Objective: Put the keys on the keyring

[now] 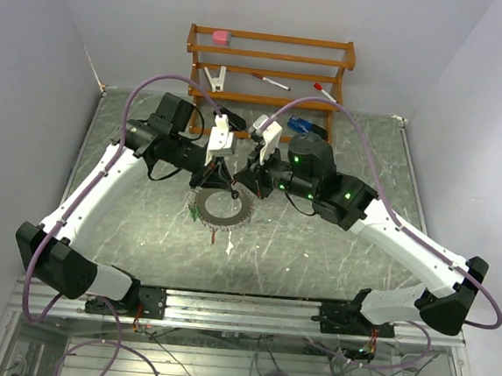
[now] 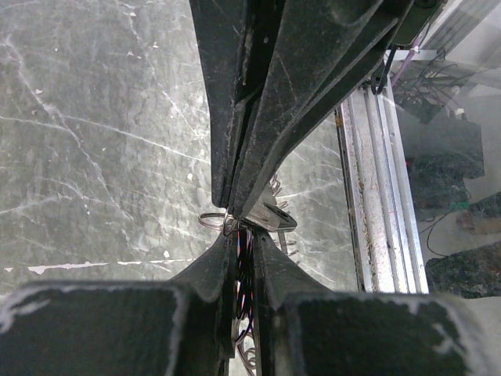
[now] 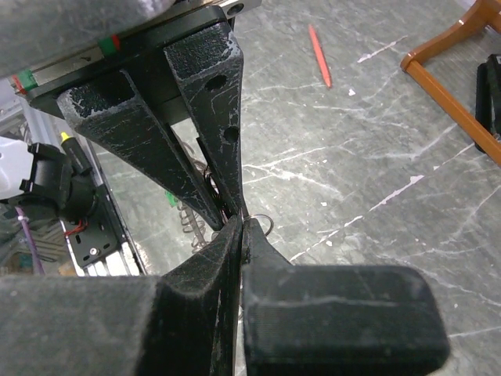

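Your left pincer (image 1: 219, 183) is nearly closed, its tips nipping the far rim of the keyring (image 1: 203, 215), which is held up in the air between the two arms. Your right pincer (image 1: 253, 186) is pressed fully closed, tip to tip against the left one. A small wire loop (image 3: 263, 224) pokes out where they meet; you can't tell which holds it

a robotics lab: white booth walls (image 1: 13, 88), two arms (image 1: 93, 187) bolted to aluminium rail (image 1: 241, 306).
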